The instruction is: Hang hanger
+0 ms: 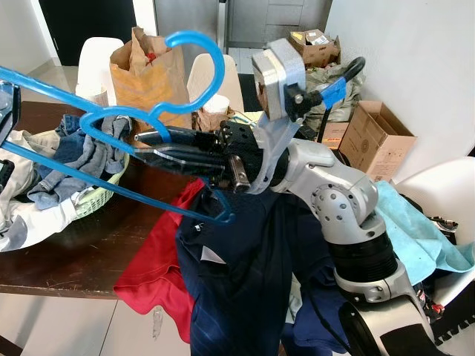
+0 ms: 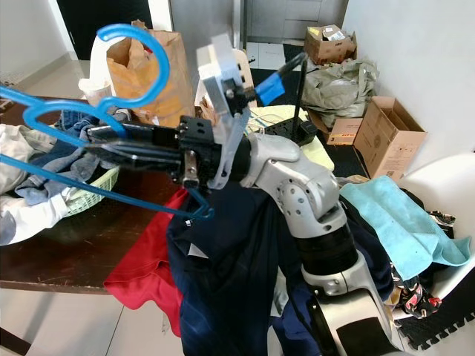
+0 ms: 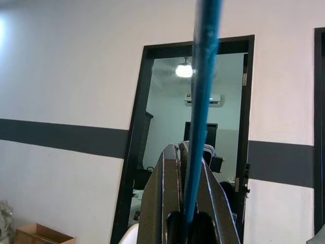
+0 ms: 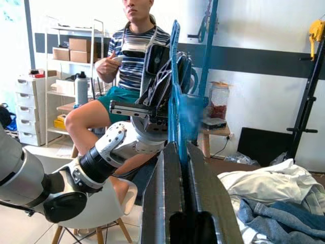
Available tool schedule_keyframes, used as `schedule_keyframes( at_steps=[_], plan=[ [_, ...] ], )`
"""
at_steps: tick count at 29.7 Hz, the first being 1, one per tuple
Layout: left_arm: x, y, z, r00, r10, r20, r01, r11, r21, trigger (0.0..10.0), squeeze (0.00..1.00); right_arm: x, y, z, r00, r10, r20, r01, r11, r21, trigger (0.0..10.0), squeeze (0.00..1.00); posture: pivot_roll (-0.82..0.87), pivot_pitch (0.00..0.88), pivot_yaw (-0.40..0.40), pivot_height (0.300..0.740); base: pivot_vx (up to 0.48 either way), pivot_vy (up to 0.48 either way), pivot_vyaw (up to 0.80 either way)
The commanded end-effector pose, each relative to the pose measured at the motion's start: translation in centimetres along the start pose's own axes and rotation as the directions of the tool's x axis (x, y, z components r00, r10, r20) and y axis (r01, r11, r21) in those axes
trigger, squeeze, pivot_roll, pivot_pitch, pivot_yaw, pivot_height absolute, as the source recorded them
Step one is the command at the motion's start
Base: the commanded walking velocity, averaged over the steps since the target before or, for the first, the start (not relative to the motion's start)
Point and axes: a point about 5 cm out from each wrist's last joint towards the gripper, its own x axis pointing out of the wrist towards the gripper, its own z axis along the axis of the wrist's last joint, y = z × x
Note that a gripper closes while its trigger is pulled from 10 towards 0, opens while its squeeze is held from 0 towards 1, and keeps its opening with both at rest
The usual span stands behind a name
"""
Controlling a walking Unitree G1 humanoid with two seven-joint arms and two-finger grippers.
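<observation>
A blue plastic hanger is held in the air over the table, hook up. My right gripper reaches leftward and is shut on the hanger just below its neck; the right wrist view shows the blue plastic pinched between its fingers. My left gripper, at the left edge, is shut on the hanger's far arm, seen as a blue rod in the left wrist view. A navy shirt lies below the hanger's near end and drapes under my right arm.
A dark wooden table carries a green laundry basket of clothes, a brown paper bag and a red garment. At right are a cardboard box and a white chair with turquoise cloth. A person sits to my left.
</observation>
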Motion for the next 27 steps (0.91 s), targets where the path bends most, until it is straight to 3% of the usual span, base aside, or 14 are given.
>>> schedule_keyframes(
  at_steps=[1, 11, 12, 13, 15, 21, 23, 25, 26, 27],
  plan=[
    [0.1, -0.2, 0.1, 1.000, -0.007, -0.022, 0.007, 1.000, 0.008, 0.0, 0.00, 0.0, 0.1, 0.6, 1.000, 0.014, 0.008, -0.014, 1.000, -0.020, 0.0, 0.00, 0.03, 0.019, -0.015, 0.740, 0.000, 0.000, 0.00],
    [0.1, -0.1, 0.3, 1.000, 0.014, -0.022, -0.014, 1.000, 0.024, 0.0, 0.00, -0.6, -0.4, 0.5, 1.000, -0.026, -0.013, 0.026, 0.999, -0.033, 0.0, 0.00, 0.03, 0.022, -0.014, 0.740, 0.000, 0.000, 0.00],
    [0.0, 0.3, 0.3, 0.998, 0.063, -0.020, -0.062, 0.998, 0.030, 10.0, 0.22, -0.8, -0.8, 0.3, 0.998, -0.064, -0.027, 0.062, 0.997, -0.040, 0.0, 0.00, 0.03, 0.023, -0.013, 0.740, 0.000, 0.000, 0.00],
    [-0.1, 0.5, 0.3, 0.996, 0.091, -0.019, -0.091, 0.995, 0.027, 10.0, 1.00, -1.1, -1.3, 0.1, 0.993, -0.108, -0.039, 0.106, 0.993, -0.043, 0.0, 0.00, 0.04, 0.023, -0.011, 0.740, 0.000, 0.000, 0.00],
    [-0.1, 0.5, 0.3, 0.996, 0.091, -0.019, -0.091, 0.995, 0.027, 10.0, 1.00, -1.1, -1.3, 0.1, 0.993, -0.108, -0.039, 0.106, 0.993, -0.043, 0.0, 0.00, 0.04, 0.023, -0.011, 0.740, 0.000, 0.000, 0.00],
    [-0.9, 0.7, -0.5, 0.976, 0.201, -0.085, -0.197, 0.979, 0.061, 10.0, 1.00, -2.6, -2.7, -0.7, 0.964, -0.258, -0.072, 0.255, 0.966, -0.044, 0.0, 0.00, 0.04, 0.029, -0.003, 0.740, 0.000, 0.000, 0.00],
    [-2.3, 0.0, -0.5, 0.949, 0.225, -0.219, -0.206, 0.973, 0.109, 10.0, 1.00, -3.5, -2.8, -0.5, 0.958, -0.278, -0.068, 0.276, 0.960, -0.042, 0.0, 0.00, 0.04, 0.031, -0.004, 0.740, 0.000, 0.000, 0.00],
    [-4.9, -0.2, -0.5, 0.821, 0.329, -0.468, -0.254, 0.943, 0.217, 10.0, 1.00, -4.6, -3.2, -0.1, 0.946, -0.318, -0.053, 0.317, 0.948, -0.041, 0.0, 0.00, 0.05, 0.033, -0.010, 0.740, 0.000, 0.000, 0.00],
    [-4.9, -0.2, -0.5, 0.821, 0.329, -0.468, -0.254, 0.943, 0.217, 10.0, 1.00, -4.6, -3.2, -0.1, 0.946, -0.318, -0.053, 0.317, 0.948, -0.041, 0.0, 0.00, 0.05, 0.033, -0.010, 0.740, 0.000, 0.000, 0.00],
    [-6.0, -0.4, -0.2, 0.756, 0.358, -0.548, -0.266, 0.933, 0.243, 10.0, 1.00, -5.1, -3.6, 0.2, 0.938, -0.344, -0.040, 0.343, 0.939, -0.039, 0.0, 0.00, 0.05, 0.035, -0.009, 0.740, 0.000, 0.000, 0.00]
  ],
)
